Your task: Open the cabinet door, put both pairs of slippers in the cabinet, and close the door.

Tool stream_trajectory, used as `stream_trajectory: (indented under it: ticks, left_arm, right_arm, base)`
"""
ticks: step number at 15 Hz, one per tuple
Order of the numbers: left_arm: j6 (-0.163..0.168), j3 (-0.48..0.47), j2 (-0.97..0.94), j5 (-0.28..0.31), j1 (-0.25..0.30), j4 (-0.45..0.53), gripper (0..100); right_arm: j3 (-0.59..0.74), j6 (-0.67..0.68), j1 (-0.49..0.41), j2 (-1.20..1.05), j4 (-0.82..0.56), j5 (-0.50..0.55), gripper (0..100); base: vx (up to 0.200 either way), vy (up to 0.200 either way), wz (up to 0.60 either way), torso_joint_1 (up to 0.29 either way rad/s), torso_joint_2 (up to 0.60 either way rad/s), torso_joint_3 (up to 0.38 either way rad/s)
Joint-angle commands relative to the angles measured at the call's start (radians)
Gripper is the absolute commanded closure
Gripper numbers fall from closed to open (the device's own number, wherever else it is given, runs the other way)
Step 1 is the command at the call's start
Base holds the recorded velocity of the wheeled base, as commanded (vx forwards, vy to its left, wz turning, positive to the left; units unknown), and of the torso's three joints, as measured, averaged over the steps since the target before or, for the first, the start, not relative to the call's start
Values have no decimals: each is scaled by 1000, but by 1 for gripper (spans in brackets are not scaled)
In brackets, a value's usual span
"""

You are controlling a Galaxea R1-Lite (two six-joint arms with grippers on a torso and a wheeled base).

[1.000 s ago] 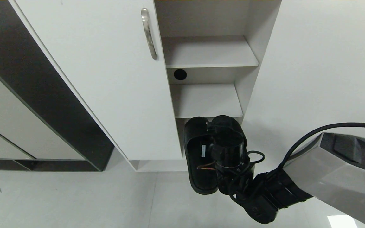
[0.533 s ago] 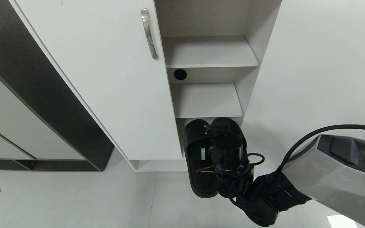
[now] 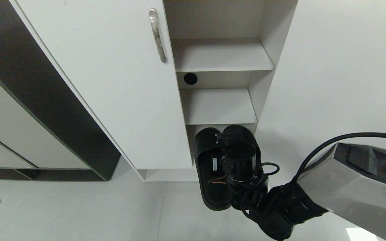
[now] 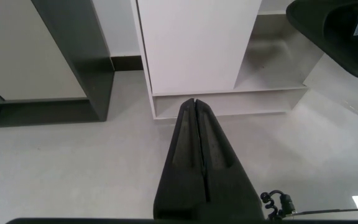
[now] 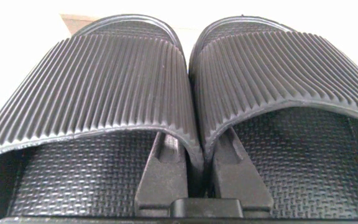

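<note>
The pair of black slippers [image 3: 212, 167] is pinched side by side in the right end effector [image 5: 197, 167]. One finger [image 5: 162, 168] is slid under each ribbed strap, and the adjoining inner walls are clamped between the fingers (a narrow spread, no wider than those walls). The pair is held off the floor, toes toward the open cabinet [image 3: 266, 67], at the mouth of its bottom compartment below the lower shelf [image 3: 218, 107]. The left end effector [image 4: 195, 111] is pressed together on nothing, over the floor near the cabinet door [image 3: 112, 87].
</note>
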State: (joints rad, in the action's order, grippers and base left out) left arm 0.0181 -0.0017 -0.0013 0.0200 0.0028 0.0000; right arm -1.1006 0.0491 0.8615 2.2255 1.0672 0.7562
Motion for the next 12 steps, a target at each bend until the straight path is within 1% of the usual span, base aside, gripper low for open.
stream_trajectory:
  ticks: [1,2,12]
  left_arm:
    - [0,0,1,1,0,0,100]
    - [-1,0,1,0,0,2,100]
    - [-1,0,1,1,0,2,100]
  right_arm:
    - [1,0,1,2,0,0,100]
    - [1,0,1,2,0,0,100]
    - [-5,0,1,23,2,2,100]
  base:
    - [0,0,0,0,0,0]
    - [0,0,0,0,0,0]
    - [200,0,0,0,3,1]
